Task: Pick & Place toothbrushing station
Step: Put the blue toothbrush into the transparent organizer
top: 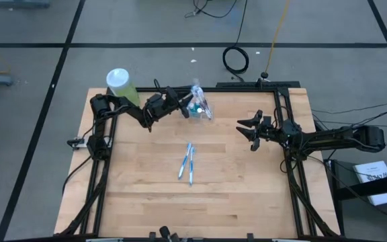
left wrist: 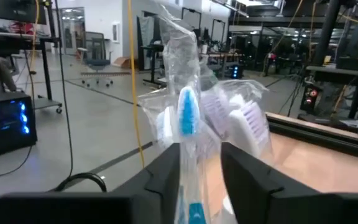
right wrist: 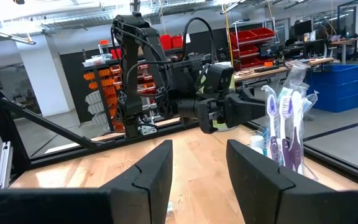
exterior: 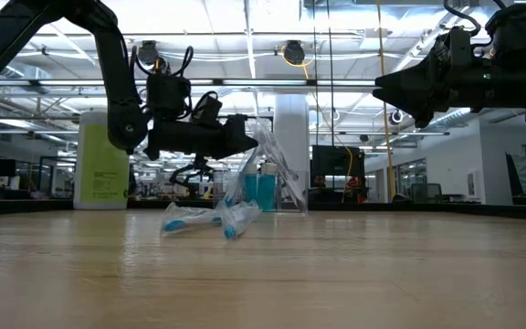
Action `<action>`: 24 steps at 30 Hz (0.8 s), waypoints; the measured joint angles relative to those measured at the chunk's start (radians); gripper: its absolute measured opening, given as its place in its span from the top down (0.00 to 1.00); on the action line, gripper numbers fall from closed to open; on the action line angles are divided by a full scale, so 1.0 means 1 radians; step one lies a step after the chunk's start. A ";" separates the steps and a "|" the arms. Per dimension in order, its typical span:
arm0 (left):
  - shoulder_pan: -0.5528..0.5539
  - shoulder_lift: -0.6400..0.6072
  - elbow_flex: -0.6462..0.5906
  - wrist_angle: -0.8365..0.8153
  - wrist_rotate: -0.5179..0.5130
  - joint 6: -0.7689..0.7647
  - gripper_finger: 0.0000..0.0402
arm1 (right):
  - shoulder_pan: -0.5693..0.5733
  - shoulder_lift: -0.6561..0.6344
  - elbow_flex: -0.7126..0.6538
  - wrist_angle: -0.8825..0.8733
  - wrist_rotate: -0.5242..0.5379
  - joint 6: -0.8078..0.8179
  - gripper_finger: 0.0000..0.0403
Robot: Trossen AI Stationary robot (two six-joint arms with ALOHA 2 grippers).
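The left gripper [top: 185, 106] opens around a wrapped blue toothbrush [left wrist: 188, 118] at the small clear plastic cup [top: 201, 109], table's twelve o'clock. Two blue toothbrushes [top: 187, 163] remain at centre. The right gripper [top: 247, 132] waits spread, empty, three o'clock.

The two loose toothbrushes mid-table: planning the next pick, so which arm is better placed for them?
Probably the right. Its claw is open, empty and raised beside the two loose toothbrushes, while the left claw is opening around a toothbrush at the clear cup.
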 joint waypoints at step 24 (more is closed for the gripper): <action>-0.004 -0.326 0.000 -0.405 -0.001 0.047 0.51 | 0.000 0.000 0.000 0.000 0.000 0.000 0.65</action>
